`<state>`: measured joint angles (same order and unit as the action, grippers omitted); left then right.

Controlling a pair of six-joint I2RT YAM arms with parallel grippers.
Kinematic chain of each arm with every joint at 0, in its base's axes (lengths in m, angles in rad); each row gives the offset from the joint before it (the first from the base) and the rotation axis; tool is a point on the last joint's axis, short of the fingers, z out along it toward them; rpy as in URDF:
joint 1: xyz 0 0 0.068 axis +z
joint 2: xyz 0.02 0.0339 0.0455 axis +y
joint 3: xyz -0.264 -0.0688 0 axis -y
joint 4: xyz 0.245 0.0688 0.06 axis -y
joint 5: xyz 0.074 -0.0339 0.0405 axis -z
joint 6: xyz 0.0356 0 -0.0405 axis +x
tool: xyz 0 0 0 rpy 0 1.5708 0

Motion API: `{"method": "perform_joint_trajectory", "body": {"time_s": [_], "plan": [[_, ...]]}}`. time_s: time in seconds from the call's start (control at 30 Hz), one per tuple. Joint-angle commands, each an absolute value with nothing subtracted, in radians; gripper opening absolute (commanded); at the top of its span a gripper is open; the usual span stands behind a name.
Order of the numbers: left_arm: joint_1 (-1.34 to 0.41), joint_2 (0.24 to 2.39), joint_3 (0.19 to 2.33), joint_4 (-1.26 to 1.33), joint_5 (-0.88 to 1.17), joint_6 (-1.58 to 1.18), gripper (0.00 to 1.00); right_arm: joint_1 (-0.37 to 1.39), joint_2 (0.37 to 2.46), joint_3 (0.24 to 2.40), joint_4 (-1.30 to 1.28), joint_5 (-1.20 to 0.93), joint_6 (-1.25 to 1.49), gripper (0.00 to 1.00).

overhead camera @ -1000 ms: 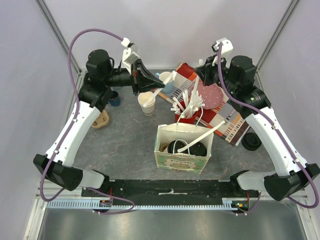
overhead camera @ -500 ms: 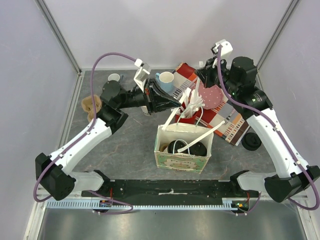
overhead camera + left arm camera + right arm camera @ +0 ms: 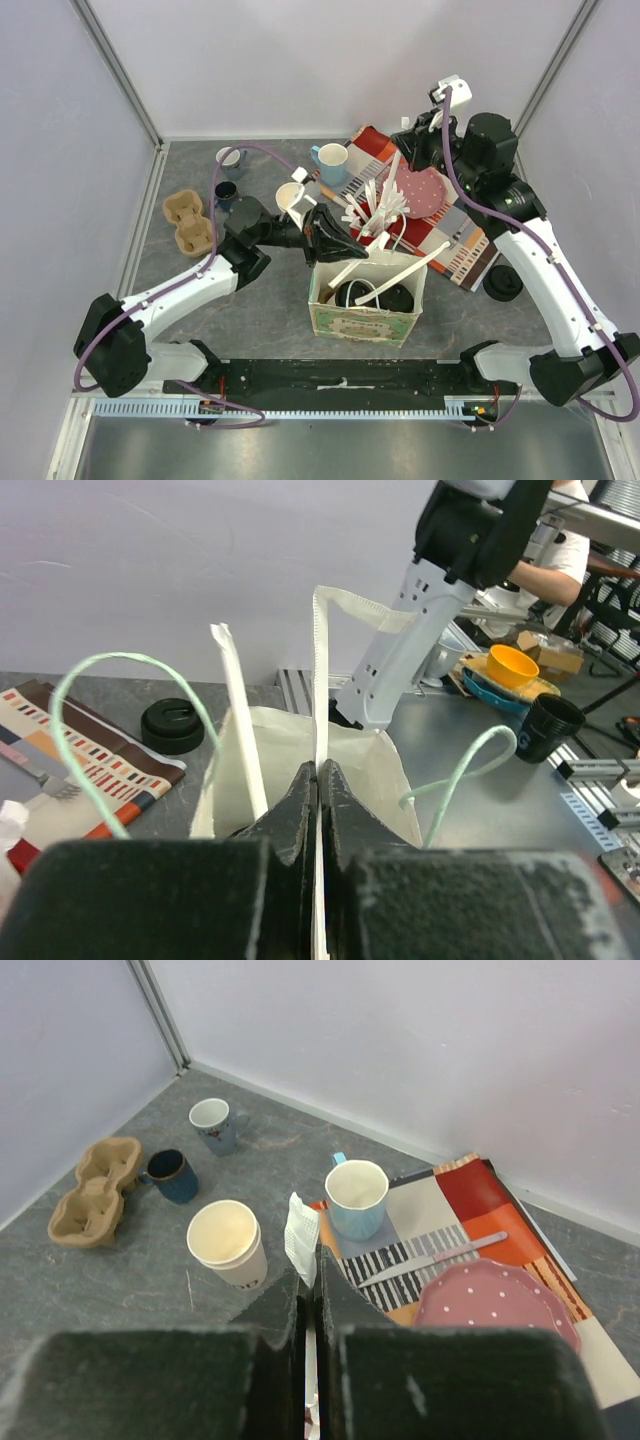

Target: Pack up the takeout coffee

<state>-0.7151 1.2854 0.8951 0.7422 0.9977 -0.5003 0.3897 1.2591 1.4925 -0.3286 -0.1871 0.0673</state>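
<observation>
Top overhead, wide; wrists close; all share placemat (image 3: pixel 466 255).

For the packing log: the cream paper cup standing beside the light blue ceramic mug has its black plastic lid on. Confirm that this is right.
Wrong on the lid. The cream paper cup standing beside the light blue ceramic mug has no lid on: it stands open, with its pale inside showing. The right wrist view shows this plainly from above, and the top external view agrees.

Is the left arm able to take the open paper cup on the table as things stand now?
Probably not yet: the left gripper is shut on a paper-wrapped straw and must release first. The paper cup itself stands free close beside that arm.
</observation>
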Motion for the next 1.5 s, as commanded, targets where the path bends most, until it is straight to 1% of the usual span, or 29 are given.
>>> {"method": "perform_joint_trajectory", "body": {"time_s": [0.0,0.07,0.1,0.13,0.23,0.33,0.47,0.5,0.63,0.7,0.83,0.93,1.03,1.13,1.27,1.37,1.47], "plan": [[-0.744,1.252,0.858,0.833,1.022,-0.38,0.02,0.388,1.279,1.514,-0.23,-0.21,0.117,0.0],[-0.744,1.259,0.856,0.834,1.005,-0.365,0.02,0.388,1.287,1.519,-0.23,-0.21,0.115,0.0],[-0.742,1.267,0.859,0.834,1.008,-0.359,0.06,0.388,1.287,1.52,-0.229,-0.206,0.114,0.0],[-0.742,1.272,0.862,0.834,1.031,-0.359,0.22,0.388,1.285,1.519,-0.23,-0.206,0.11,0.0],[-0.742,1.259,0.874,0.805,1.061,-0.35,0.5,0.388,1.282,1.502,-0.235,-0.213,0.101,0.0],[-0.744,1.23,0.877,0.743,1.077,-0.307,0.57,0.388,1.284,1.474,-0.226,-0.212,0.103,0.0],[-0.742,1.181,0.9,0.634,1.055,-0.252,0.58,0.387,1.293,1.473,-0.212,-0.215,0.084,0.0],[-0.741,1.167,0.922,0.559,1.043,-0.198,0.57,0.387,1.296,1.47,-0.213,-0.215,0.084,0.0],[-0.726,1.105,0.988,0.37,0.898,-0.046,0.59,0.384,1.318,1.419,-0.155,-0.229,0.103,0.0],[-0.718,1.083,1.026,0.271,0.852,0.047,0.59,0.382,1.316,1.358,-0.075,-0.233,0.12,0.0],[-0.706,1.066,1.063,0.175,0.731,0.152,0.61,0.376,1.324,1.289,-0.023,-0.247,0.086,0.0],[-0.692,1.068,1.083,0.14,0.648,0.182,0.61,0.373,1.322,1.22,0.029,-0.256,0.069,0.0],[-0.678,1.084,1.107,0.111,0.623,0.225,0.61,0.37,1.335,1.163,0.106,-0.27,0.092,0.0],[-0.666,1.098,1.126,0.089,0.617,0.248,0.61,0.37,1.335,1.123,0.139,-0.301,0.095,0.0],[-0.657,1.109,1.15,0.057,0.615,0.267,0.61,0.368,1.324,1.045,0.207,-0.288,0.066,0.0],[-0.649,1.12,1.163,0.04,0.617,0.282,0.61,0.37,1.341,1.025,0.218,-0.333,0.049,0.0],[-0.641,1.129,1.175,0.028,0.623,0.293,0.61,0.37,1.329,0.98,0.238,-0.328,0.032,0.0]]}}
